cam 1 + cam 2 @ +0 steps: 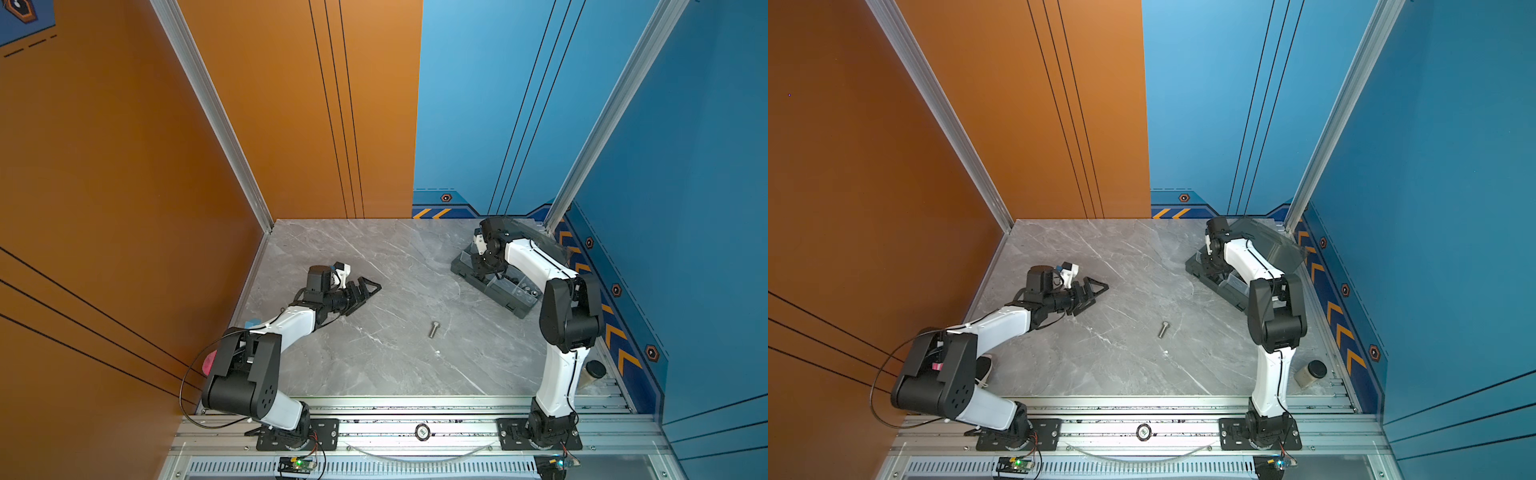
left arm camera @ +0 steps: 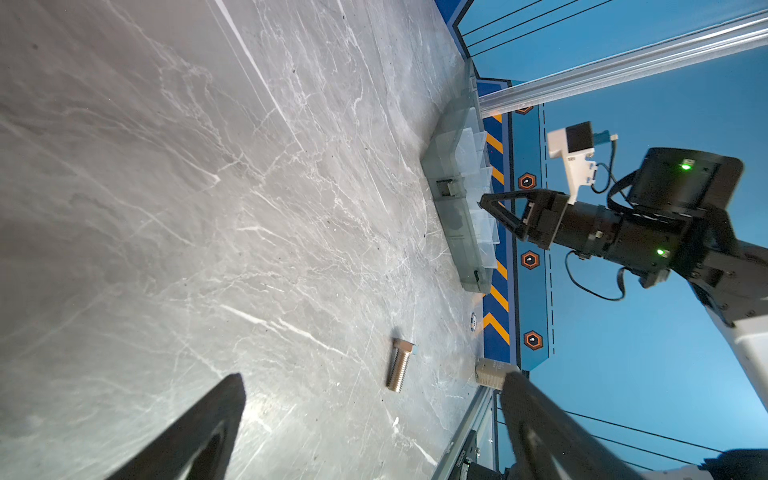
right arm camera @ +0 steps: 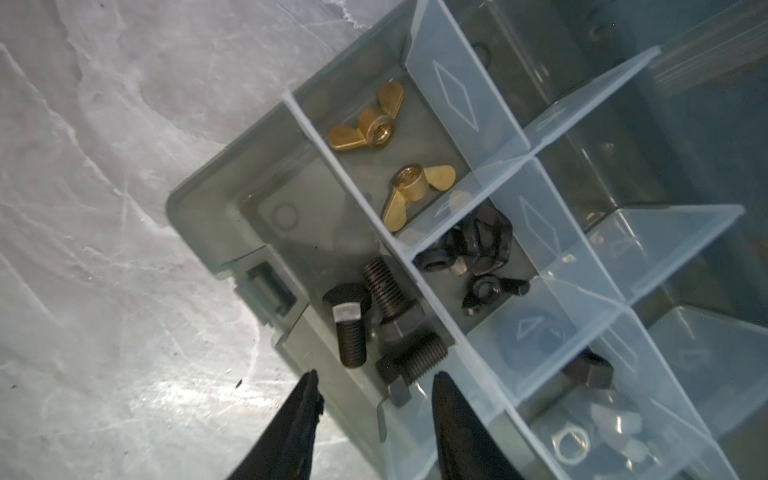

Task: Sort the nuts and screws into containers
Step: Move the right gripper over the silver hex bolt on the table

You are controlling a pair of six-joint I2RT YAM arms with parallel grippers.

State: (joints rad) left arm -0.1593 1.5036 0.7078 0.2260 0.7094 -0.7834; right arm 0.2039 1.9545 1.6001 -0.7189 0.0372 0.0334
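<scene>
The organiser box (image 1: 492,293) sits at the far right of the marble table (image 1: 374,257), its tinted lid (image 1: 1266,245) standing open on the far side. The right gripper (image 3: 376,376) hangs over the box's far-left end, its jaws apart with nothing clamped between them. Just below it, in the corner compartment by the latch, lie three black bolts (image 3: 351,332), touching one another. The neighbouring compartment holds two brass wing nuts (image 3: 376,124), and the one next to that holds a heap of black wing nuts (image 3: 473,249). Further along, a silver hex nut (image 3: 573,446) lies with some pale pieces that may be wing nuts too, though the divider blurs them. One silver bolt (image 1: 434,329) lies alone on its side near the middle of the table, well apart from the box. The left gripper (image 1: 370,294) is low over the table's left half, pointing right, its jaws spread wide and empty, with the silver bolt well off to its near right. A small jar (image 1: 592,371) with a black lid sits at the near right corner
</scene>
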